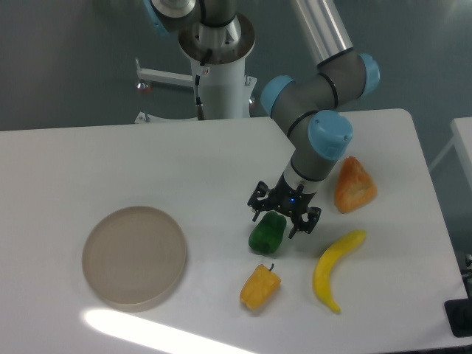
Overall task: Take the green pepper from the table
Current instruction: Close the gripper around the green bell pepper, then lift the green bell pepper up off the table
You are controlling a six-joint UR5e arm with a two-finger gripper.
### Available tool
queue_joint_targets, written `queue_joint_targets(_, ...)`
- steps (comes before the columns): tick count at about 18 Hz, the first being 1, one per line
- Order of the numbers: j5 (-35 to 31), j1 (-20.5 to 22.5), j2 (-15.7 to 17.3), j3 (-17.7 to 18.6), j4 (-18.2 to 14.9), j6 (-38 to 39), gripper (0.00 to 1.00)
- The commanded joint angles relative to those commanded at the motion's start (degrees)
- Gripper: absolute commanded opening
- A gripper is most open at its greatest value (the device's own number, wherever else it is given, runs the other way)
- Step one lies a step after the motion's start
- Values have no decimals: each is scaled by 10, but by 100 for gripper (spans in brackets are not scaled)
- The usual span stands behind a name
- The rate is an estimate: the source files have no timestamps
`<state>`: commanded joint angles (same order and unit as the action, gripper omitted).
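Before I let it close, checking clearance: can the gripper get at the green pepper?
Probably yes: the gripper hangs open over the green pepper, and the yellow pepper and banana lie apart.

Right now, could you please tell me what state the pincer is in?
Pincer: open, jaws spread on either side of the top of the green pepper, which sits on the table; nothing held.

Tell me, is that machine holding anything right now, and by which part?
Nothing is held yet. The tool hangs open over the top of the green pepper, its fingers spread to either side, and the pepper rests on the table.
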<state>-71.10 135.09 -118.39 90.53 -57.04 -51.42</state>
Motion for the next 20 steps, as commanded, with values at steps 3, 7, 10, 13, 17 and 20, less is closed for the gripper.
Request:
queue_joint_targets(3, 0, 1, 4, -1, 0, -3, 32)
queue_joint_targets(7, -1, 3, 5, -9, -1, -4, 29)
queue_joint_targets(10, -24, 7, 26, -34, -10, -44, 29)
queue_joint_targets(13, -64, 11, 42, -77, -38, -58, 29)
queue_joint_targets(17, -116, 24, 41, -126, -68, -172, 29)
queue_joint_targets(20, -136, 32, 38, -148, -69, -235, 29)
